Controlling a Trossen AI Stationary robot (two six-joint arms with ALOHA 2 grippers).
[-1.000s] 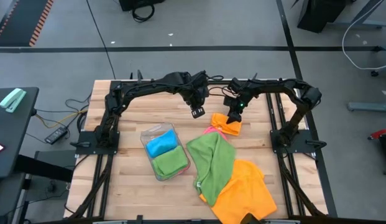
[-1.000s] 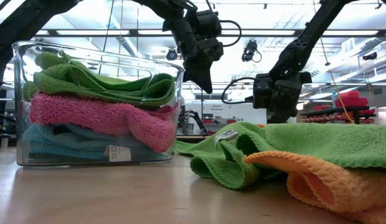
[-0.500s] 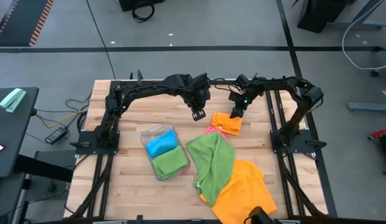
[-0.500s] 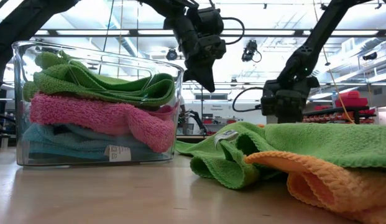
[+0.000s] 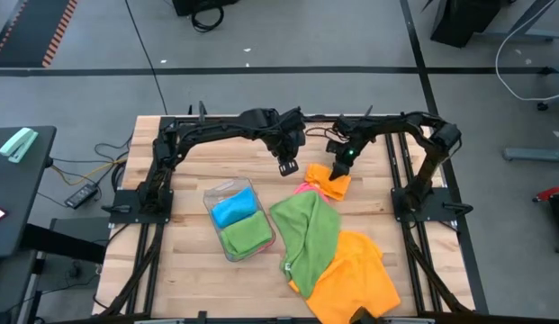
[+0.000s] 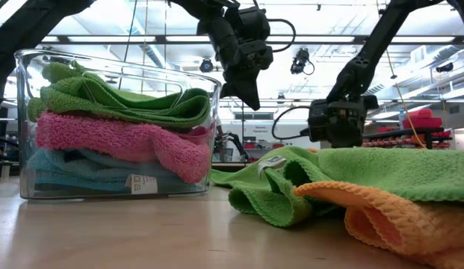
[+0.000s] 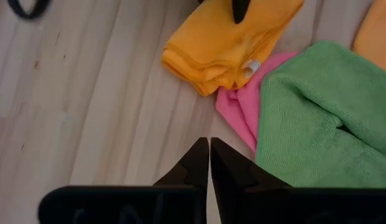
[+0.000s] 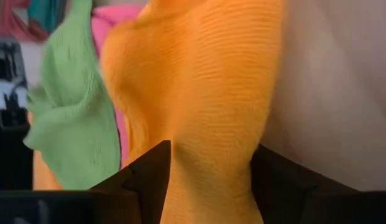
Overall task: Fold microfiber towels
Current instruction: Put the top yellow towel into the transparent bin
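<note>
Right claw [image 5: 338, 167] is down on the small folded orange microfiber towel [image 5: 328, 178] at the far side of the wooden counter [image 5: 180, 270], its two dark fingers [image 8: 150, 174] spread either side of the orange cloth; whether it has actually pinched the fabric I cannot tell. Left claw [image 5: 286, 165] hangs just beside it over bare wood, clenched tight with nothing in it.

Scoreboard so far: the clear plastic bin [image 6: 22, 119] holds a neat stack of folded cloths, a green one [image 6: 119, 101] on top, pink [image 6: 119, 142] in the middle, sky blue [image 6: 67, 168] underneath. That part looks done. The little orange bundle appears folded too, sitting outside the bin, touching a pink towel [image 7: 239, 106] that peeks out from under the loose pile.

Still to go, by my reckoning: the big crumpled green towel [image 5: 308, 236] draped across a spread orange towel [image 5: 356, 274] near the front edge, plus that half-buried pink one. Roughly half the job remains.
</note>
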